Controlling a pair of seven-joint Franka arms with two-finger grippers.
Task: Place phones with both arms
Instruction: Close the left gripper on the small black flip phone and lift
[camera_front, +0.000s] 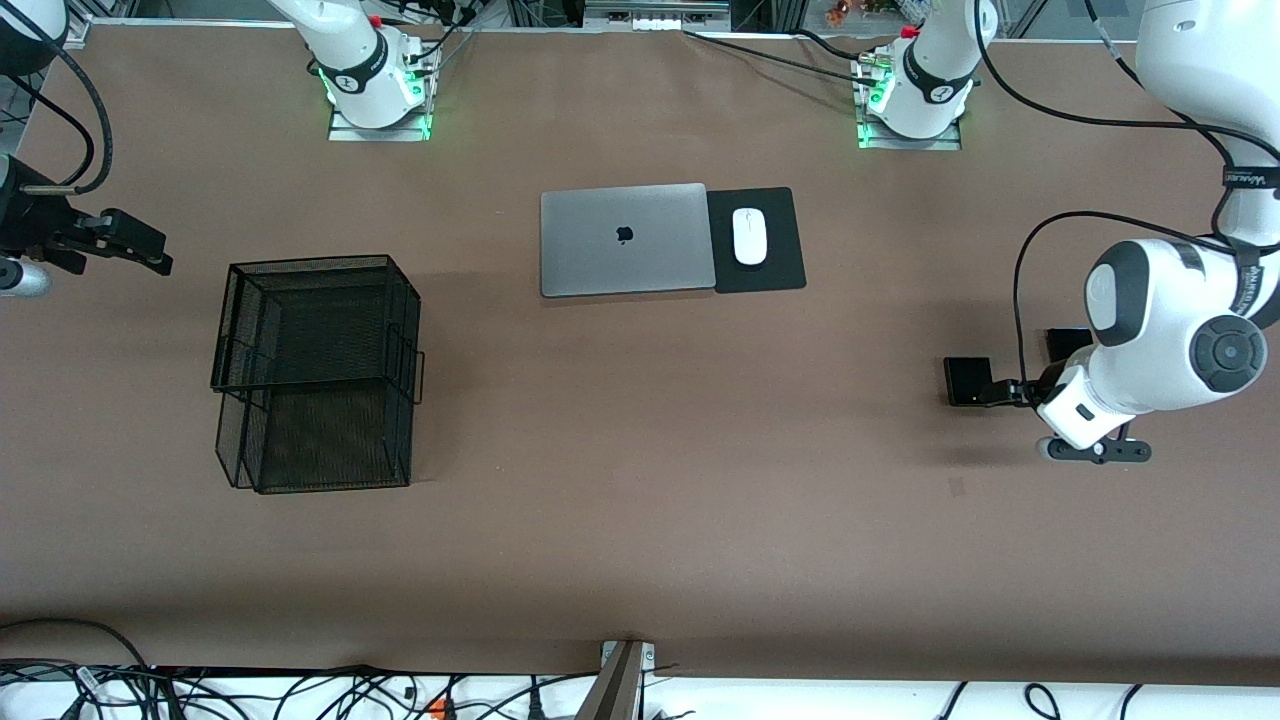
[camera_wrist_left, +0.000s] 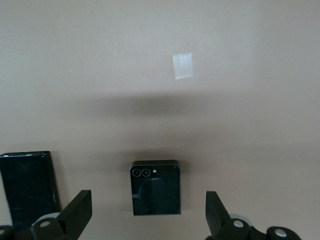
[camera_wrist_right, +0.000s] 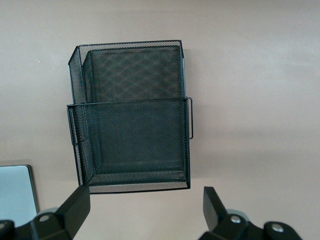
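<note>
We see the mesh basket (camera_front: 315, 370) empty toward the right arm's end of the counter (camera_front: 640, 520), so nothing looks placed yet. The right gripper (camera_wrist_right: 145, 212) hangs near it, jaws apart, holding nothing. The left gripper (camera_wrist_left: 147, 212) hovers over the black flip phone (camera_wrist_left: 155, 187), jaws apart. The slab phone (camera_wrist_left: 27, 187) lies beside it, partly hidden. We judge the first pickup is just starting; the lilac phone is not visible.

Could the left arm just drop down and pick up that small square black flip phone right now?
Probably yes. The left gripper hangs open above the small square black flip phone, nothing lying between them. The long slim black slab phone lies apart, beside it.
</note>
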